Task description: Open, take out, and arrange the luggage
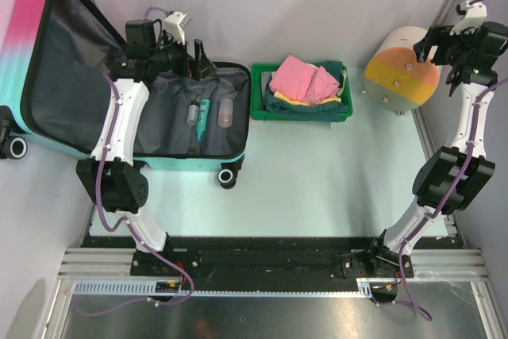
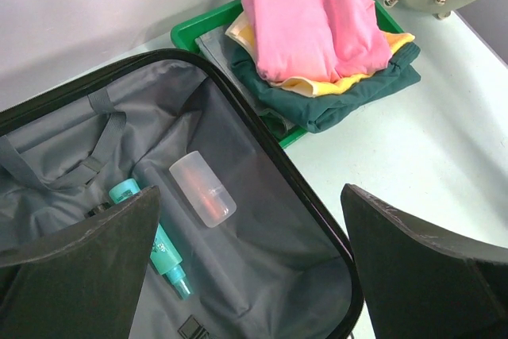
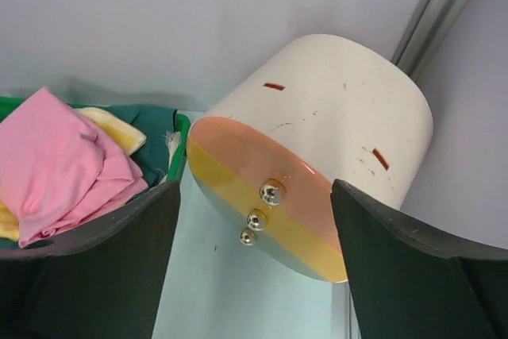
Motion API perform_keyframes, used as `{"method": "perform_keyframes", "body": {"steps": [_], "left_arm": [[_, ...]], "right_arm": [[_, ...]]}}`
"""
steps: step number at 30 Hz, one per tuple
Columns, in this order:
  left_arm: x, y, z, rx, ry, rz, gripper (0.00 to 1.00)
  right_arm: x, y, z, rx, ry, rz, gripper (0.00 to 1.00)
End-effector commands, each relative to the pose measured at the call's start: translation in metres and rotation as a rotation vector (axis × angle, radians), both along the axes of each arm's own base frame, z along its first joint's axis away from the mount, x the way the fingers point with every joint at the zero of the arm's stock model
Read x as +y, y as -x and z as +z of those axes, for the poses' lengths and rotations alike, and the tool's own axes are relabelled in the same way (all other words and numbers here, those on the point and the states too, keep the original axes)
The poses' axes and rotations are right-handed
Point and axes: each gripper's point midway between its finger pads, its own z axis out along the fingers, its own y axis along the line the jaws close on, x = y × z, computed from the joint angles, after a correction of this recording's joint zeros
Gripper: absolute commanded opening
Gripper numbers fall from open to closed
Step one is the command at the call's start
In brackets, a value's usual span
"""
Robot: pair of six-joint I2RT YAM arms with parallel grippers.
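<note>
The luggage [image 1: 55,45] lies open at the left. Its pink-to-teal lid stands up at the far left, and its grey-lined base [image 1: 171,129] lies flat on the table. In the base lie a teal bottle [image 1: 203,114], a clear bottle [image 1: 225,113] and a greyish bottle [image 1: 191,113]. My left gripper [image 1: 198,59] hovers open and empty over the base's back edge. In the left wrist view it [image 2: 254,275] is above the lining [image 2: 278,275], with the teal bottle [image 2: 163,252] and clear bottle [image 2: 202,188] below. My right gripper [image 1: 429,47] is open and empty in front of the cylinder.
A green tray [image 1: 258,93] with folded pink, yellow and dark green clothes [image 1: 305,81] stands right of the suitcase; it also shows in the left wrist view [image 2: 190,33]. A white-and-orange cylinder [image 1: 401,77] lies at the back right, facing my right gripper [image 3: 254,275], knobs [image 3: 272,192] on its face.
</note>
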Motion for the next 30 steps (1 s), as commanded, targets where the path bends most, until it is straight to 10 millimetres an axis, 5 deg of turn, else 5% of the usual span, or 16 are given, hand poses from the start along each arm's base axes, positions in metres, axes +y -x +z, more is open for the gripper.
{"method": "perform_keyframes", "body": {"steps": [1, 7, 11, 14, 21, 24, 26, 28, 30], "left_arm": [[-0.001, -0.001, 0.004, -0.035, -0.009, -0.022, 0.99], [0.001, -0.003, -0.003, -0.003, 0.005, 0.001, 0.98], [0.001, -0.002, -0.004, -0.002, 0.005, -0.006, 0.98], [-0.001, 0.000, -0.003, -0.003, 0.009, -0.021, 0.98], [-0.006, 0.005, -0.006, 0.006, 0.021, -0.052, 0.97], [-0.005, 0.003, -0.010, 0.012, 0.017, -0.047, 0.97], [-0.004, 0.000, -0.010, 0.012, 0.015, -0.041, 0.97], [-0.003, -0.001, -0.010, 0.012, 0.013, -0.036, 0.97], [-0.001, -0.002, -0.010, 0.006, 0.004, -0.025, 0.97]], "right_arm": [[-0.007, -0.008, -0.005, 0.039, -0.091, -0.115, 0.77], [-0.001, -0.003, -0.050, 0.119, -0.158, -0.238, 0.67], [0.006, -0.002, -0.057, 0.117, -0.097, -0.210, 0.67], [0.010, -0.006, -0.039, 0.058, -0.078, -0.176, 0.69], [-0.003, -0.005, 0.047, -0.234, -0.082, -0.196, 0.72], [-0.020, -0.025, 0.051, -0.265, -0.089, -0.258, 0.73], [-0.036, -0.045, 0.026, -0.224, -0.125, -0.298, 0.73], [-0.042, -0.054, 0.037, -0.256, -0.161, -0.318, 0.75], [-0.045, -0.070, 0.021, -0.233, -0.181, -0.321, 0.75]]}}
